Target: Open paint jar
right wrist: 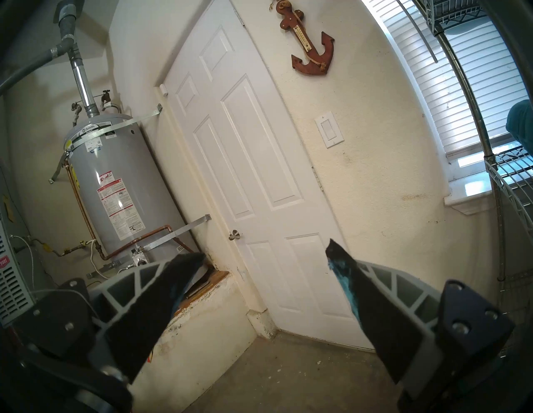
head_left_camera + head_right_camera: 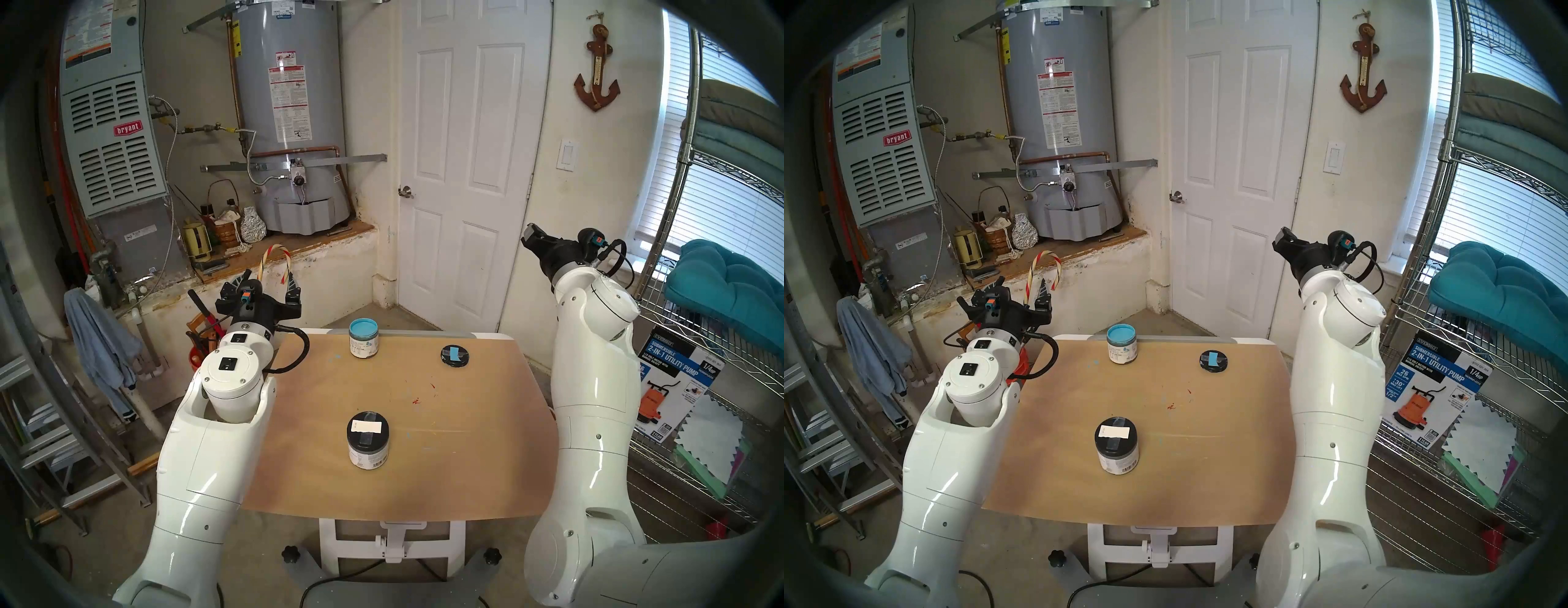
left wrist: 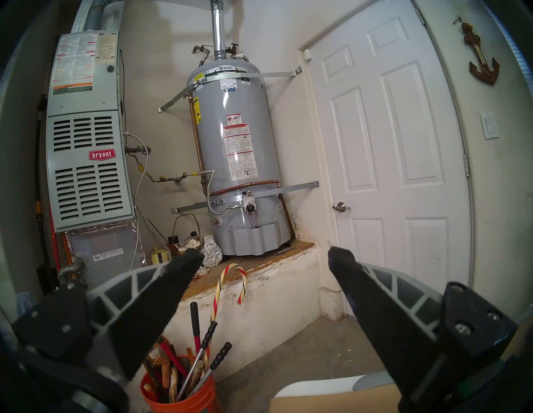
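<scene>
The paint jar (image 2: 368,440) (image 2: 1117,445) stands upright near the middle front of the brown table top (image 2: 445,446), its black lid on and marked with a white tape strip. My left gripper (image 2: 265,288) (image 3: 265,253) hangs off the table's far left corner, open and empty, pointing at the back wall. My right gripper (image 1: 265,255) is raised beyond the table's right edge, also open and empty, with blue paint smears on its fingers (image 1: 350,277). Neither wrist view shows the jar.
An open jar of light-blue paint (image 2: 363,338) stands at the table's far edge. A loose black lid with blue tape (image 2: 454,355) lies to its right. An orange bucket of tools (image 3: 178,383) sits below my left gripper. A wire shelf (image 2: 721,297) stands on the right.
</scene>
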You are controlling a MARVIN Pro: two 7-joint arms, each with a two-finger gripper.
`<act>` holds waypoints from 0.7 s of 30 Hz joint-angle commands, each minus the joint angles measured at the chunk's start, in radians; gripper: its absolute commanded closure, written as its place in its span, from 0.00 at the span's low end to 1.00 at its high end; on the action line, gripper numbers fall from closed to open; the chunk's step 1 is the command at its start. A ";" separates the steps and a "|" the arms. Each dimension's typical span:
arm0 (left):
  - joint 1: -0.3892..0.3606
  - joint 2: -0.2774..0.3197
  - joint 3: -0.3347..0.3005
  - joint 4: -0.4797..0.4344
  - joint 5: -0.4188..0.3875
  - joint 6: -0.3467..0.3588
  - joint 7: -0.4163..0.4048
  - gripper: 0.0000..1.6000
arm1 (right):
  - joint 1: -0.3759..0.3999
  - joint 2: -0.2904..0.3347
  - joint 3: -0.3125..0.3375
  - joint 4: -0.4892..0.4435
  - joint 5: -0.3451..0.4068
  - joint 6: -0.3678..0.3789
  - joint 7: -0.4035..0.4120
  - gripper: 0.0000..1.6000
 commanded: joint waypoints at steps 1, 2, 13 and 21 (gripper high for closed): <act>-0.010 -0.001 -0.001 -0.017 0.000 -0.002 0.003 0.00 | 0.015 0.000 -0.004 -0.018 -0.001 -0.003 -0.001 0.00; -0.010 0.000 -0.001 -0.017 0.002 -0.002 0.003 0.00 | 0.015 0.000 -0.004 -0.018 -0.001 -0.003 -0.001 0.00; 0.057 0.020 -0.023 -0.092 -0.018 -0.014 -0.016 0.00 | 0.014 0.001 -0.005 -0.018 0.000 -0.003 -0.002 0.00; 0.186 0.057 -0.062 -0.206 -0.032 -0.012 -0.054 0.00 | 0.014 0.002 -0.005 -0.017 0.001 -0.004 -0.001 0.00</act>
